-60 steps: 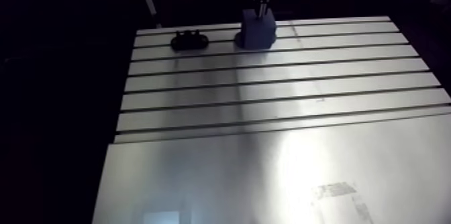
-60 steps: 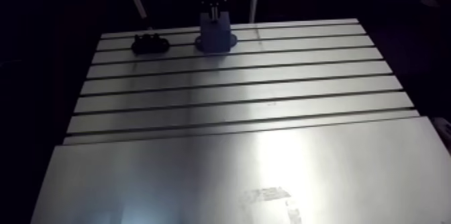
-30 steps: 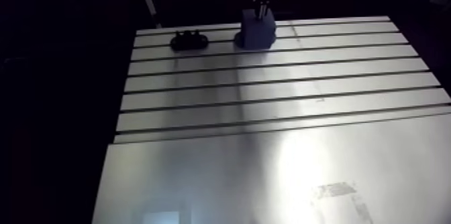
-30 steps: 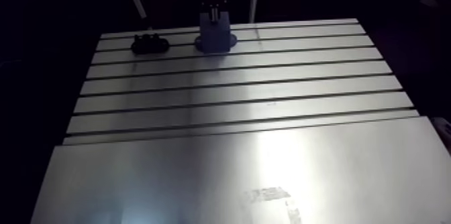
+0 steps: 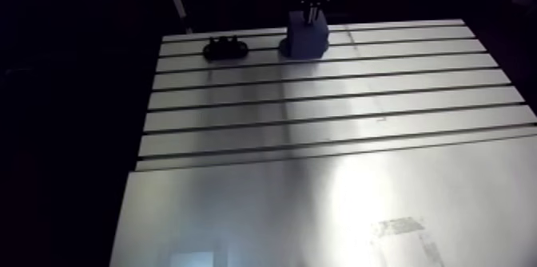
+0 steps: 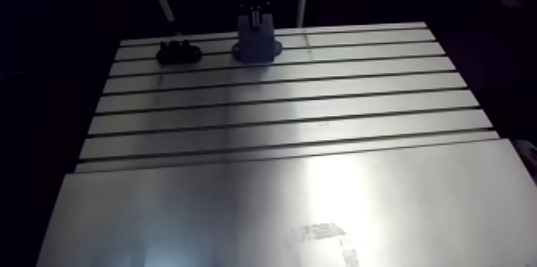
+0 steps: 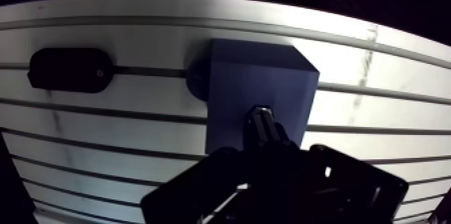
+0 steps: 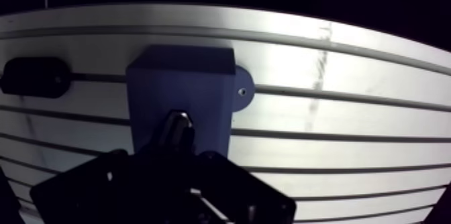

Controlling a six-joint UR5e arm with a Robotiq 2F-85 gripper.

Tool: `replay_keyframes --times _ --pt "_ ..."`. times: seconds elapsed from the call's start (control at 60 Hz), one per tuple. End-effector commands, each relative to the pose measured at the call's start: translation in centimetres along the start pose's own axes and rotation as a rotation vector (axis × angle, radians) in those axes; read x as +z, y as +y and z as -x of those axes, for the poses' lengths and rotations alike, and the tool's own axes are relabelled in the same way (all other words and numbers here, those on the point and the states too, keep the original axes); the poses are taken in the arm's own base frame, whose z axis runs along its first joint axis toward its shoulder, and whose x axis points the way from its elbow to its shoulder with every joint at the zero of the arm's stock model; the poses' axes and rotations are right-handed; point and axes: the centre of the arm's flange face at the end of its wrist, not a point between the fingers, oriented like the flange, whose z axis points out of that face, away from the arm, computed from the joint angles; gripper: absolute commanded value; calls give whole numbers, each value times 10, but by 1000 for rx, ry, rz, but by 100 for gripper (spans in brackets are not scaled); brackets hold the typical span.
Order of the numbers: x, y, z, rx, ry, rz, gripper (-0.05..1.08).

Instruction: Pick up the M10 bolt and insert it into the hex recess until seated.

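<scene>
Black gripper (image 7: 265,145), bulky angular housing w/ glossy edge highlights, small pale spot on one side. Arm view: dark silhouette, details too dim.

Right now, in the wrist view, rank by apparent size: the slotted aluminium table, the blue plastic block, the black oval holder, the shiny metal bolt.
1. slotted aluminium table
2. blue plastic block
3. black oval holder
4. shiny metal bolt, partly hidden

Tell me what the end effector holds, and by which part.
The bolt, over the blue block; its gripped part is hidden, only one end shows.
</scene>
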Motion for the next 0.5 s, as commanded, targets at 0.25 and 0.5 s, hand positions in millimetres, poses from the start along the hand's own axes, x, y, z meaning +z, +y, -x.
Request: replay_keyframes --times 0.25,0.5 --pt "0 0 1 0 -2 1 108" --pt "0 0 1 -1 -1 1 108"
